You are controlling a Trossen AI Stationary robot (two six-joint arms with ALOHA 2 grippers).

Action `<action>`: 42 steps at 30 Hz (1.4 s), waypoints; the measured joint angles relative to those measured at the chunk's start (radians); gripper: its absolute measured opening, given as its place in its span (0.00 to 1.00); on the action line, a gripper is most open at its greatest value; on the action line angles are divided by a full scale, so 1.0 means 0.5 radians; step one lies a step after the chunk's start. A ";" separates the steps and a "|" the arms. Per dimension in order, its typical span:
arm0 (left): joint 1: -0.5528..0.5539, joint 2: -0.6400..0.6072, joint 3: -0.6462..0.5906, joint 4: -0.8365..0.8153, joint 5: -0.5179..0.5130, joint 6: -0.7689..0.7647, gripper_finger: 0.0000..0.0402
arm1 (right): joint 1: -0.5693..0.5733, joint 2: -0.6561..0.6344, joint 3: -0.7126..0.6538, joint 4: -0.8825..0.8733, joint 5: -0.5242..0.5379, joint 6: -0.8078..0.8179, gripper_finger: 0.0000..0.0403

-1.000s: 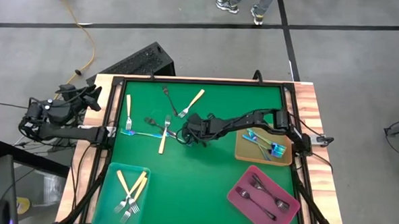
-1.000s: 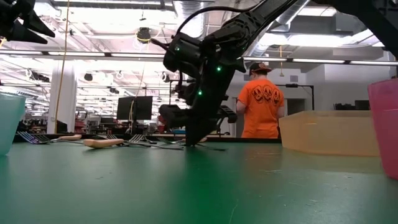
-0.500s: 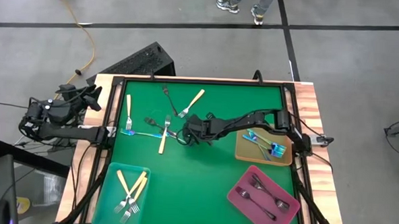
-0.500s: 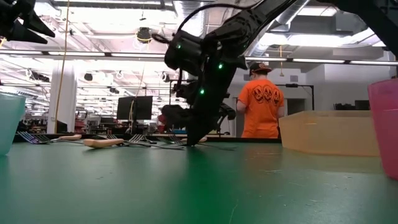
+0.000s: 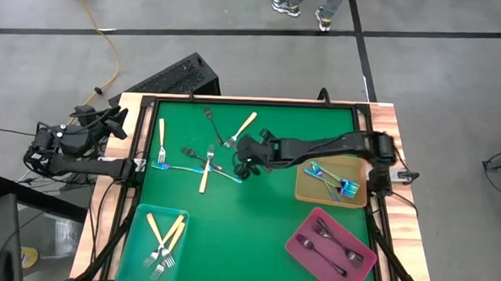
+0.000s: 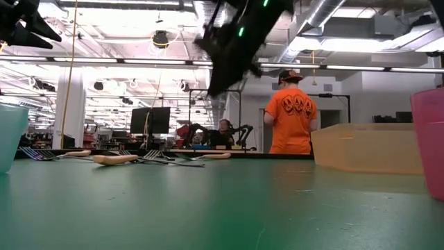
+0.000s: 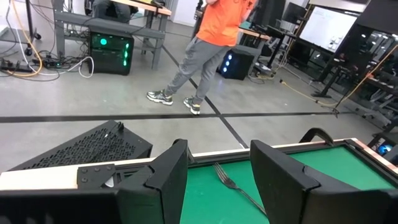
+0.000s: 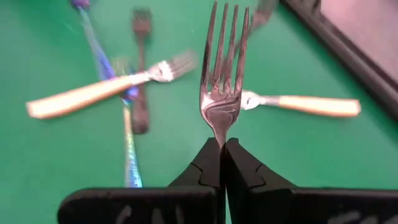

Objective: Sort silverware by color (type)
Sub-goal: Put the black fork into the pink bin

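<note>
My right gripper (image 5: pixel 245 157) hangs above the middle of the green table, shut on a dark grey fork (image 8: pixel 222 74). Loose silverware lies below and to its left: cream-handled forks (image 5: pixel 241 129) (image 5: pixel 160 135) (image 5: pixel 204 176), dark forks (image 5: pixel 211 118) (image 5: pixel 212 156) and iridescent forks (image 5: pixel 173 167) (image 5: pixel 225 172), some crossed over one another. My left gripper (image 7: pixel 214 180) waits open beyond the table's left edge. In the low view the right gripper (image 6: pixel 229 52) is high above the table. My right gripper pinches the dark fork's neck (image 8: pixel 221 132), just below the tines, between its two fingertips. The fork lies along the fingers with its tines pointing away from them; the fingers hide the handle. The fingers slant down from the table's right side. The fork is lifted clear of the table.
A teal tray (image 5: pixel 136 237) at the near left holds cream forks. A tan tray (image 5: pixel 306 187) at the right holds iridescent forks. A pink tray (image 5: pixel 301 244) at the near right holds dark forks. A person in an orange shirt (image 6: pixel 291 114) stands beyond the table.
My right gripper has risen from the table surface at the fork pile, carrying the dark fork clear, and has drawn a little toward the far right while rolling.
</note>
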 joint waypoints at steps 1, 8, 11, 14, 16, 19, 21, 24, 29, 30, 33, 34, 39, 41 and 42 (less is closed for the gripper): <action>0.000 0.000 0.000 0.000 0.000 0.001 0.39 | 0.006 -0.058 0.001 -0.018 -0.001 -0.024 0.06; 0.000 0.000 0.000 0.000 0.003 0.000 0.39 | 0.042 -0.429 0.003 -0.268 0.023 -0.092 0.06; 0.000 0.000 0.000 0.000 0.003 0.000 0.39 | 0.058 -0.560 0.005 -0.477 0.022 -0.092 0.06; 0.000 0.000 0.000 0.000 0.003 0.000 0.39 | 0.099 -0.676 0.004 -0.724 0.021 -0.075 0.06; 0.000 0.000 0.000 0.000 0.003 0.000 0.39 | 0.150 -0.746 0.004 -0.855 0.022 -0.024 0.06; 0.000 0.000 0.000 0.000 0.003 0.000 0.39 | 0.273 -0.836 0.004 -1.041 0.022 0.065 0.06; 0.000 0.000 0.000 0.000 0.004 0.000 0.39 | 0.375 -0.885 0.004 -1.111 0.022 0.138 0.06; 0.000 0.000 0.000 0.000 0.004 0.000 0.39 | 0.547 -0.943 0.004 -1.195 0.022 0.299 0.06; 0.000 0.000 0.000 0.001 0.003 0.000 0.39 | 0.852 -0.972 0.005 -1.283 0.055 0.661 0.06; 0.000 0.000 0.000 0.000 0.002 0.000 0.39 | 0.917 -0.972 0.005 -1.322 0.078 0.761 0.06; 0.000 0.000 0.000 0.000 0.002 0.000 0.39 | 1.126 -0.974 0.004 -1.429 0.131 1.092 0.06; 0.000 0.000 0.000 0.000 0.003 0.000 0.39 | 1.200 -0.974 -0.010 -1.452 0.139 1.218 0.06; 0.000 0.000 0.000 0.000 0.003 0.000 0.39 | 1.555 -0.972 -0.140 -1.507 0.192 1.945 0.07; 0.000 0.000 0.000 0.000 0.003 0.000 0.39 | 1.692 -0.973 -0.212 -1.524 0.222 2.247 0.07; 0.000 0.000 0.000 0.000 0.003 0.000 0.39 | 1.758 -0.973 -0.255 -1.521 0.225 2.379 0.07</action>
